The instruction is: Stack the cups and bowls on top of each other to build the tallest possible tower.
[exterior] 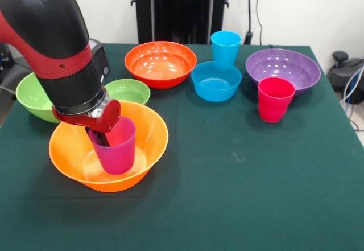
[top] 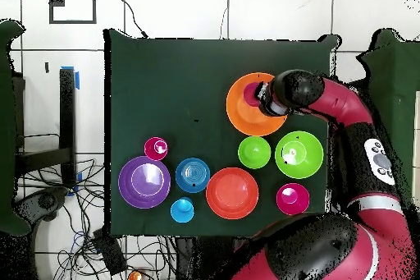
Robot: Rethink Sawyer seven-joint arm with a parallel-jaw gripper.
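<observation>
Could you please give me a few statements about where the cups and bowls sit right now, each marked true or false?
1. The purple-magenta cup stands inside the large orange bowl, with the hand at its rim. True.
2. The sky blue cup sits inside the blue bowl. False: it stands on the table just behind that bowl.
3. The red-pink cup stands upright in front of the purple bowl. True.
4. The red-orange bowl is stacked on a green bowl. False: it rests alone on the table.

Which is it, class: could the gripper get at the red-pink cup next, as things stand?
Probably not yet: the gripper is shut on the purple-magenta cup in the large orange bowl. The red-pink cup itself stands uncovered beside the purple bowl.
</observation>
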